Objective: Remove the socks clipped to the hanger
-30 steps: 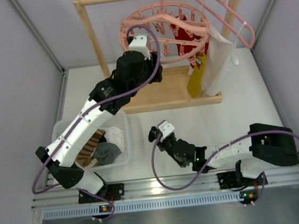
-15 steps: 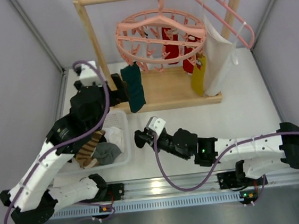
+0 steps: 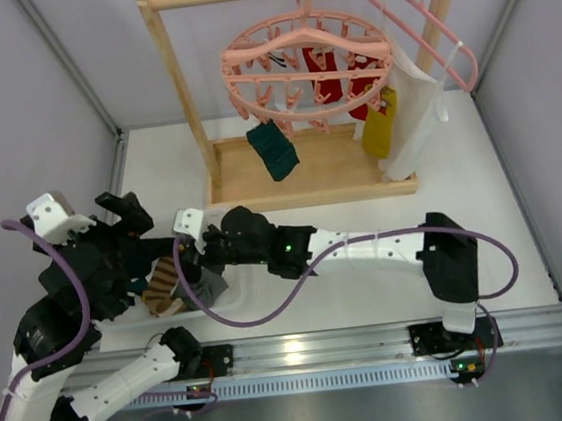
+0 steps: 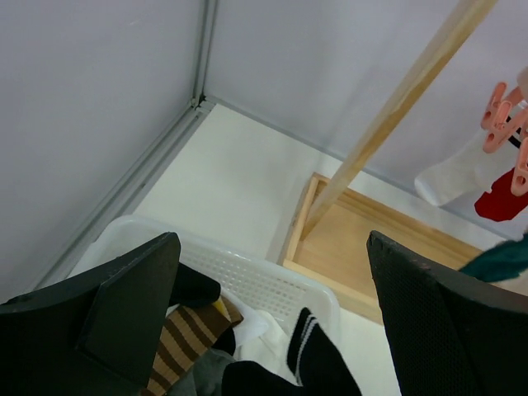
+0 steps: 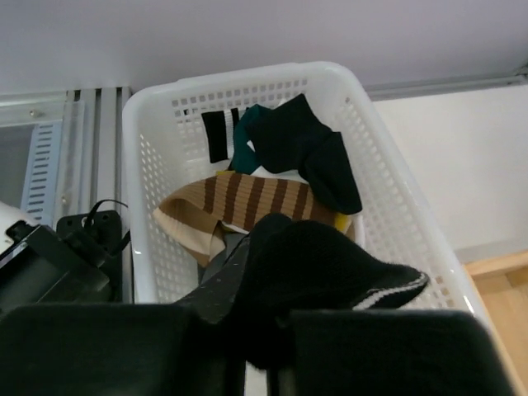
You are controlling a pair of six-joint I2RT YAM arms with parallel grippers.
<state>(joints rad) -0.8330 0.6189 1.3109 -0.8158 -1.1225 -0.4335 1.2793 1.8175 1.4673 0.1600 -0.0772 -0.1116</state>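
Drop-off looks like the step in hand. Right gripper [image 5: 264, 338] is clamped on a black sock [image 5: 330, 264] with a white stripe, which juts forward from the jaws directly above the basket [image 5: 247, 78]; other socks lie in it below. Left gripper [image 4: 272, 247] is spread wide and empty, with the basket's rim just under and ahead of it. Hanger [image 3: 305, 57] is well beyond both tools. It carries a teal sock [image 3: 273, 149] at its nearer edge, with red socks [image 3: 327, 75] and a mustard sock [image 3: 381, 130] further across. Next, I judge, the right jaws must part so the sock falls in. The teal one then wants a pinch and a downward pull off its clip.
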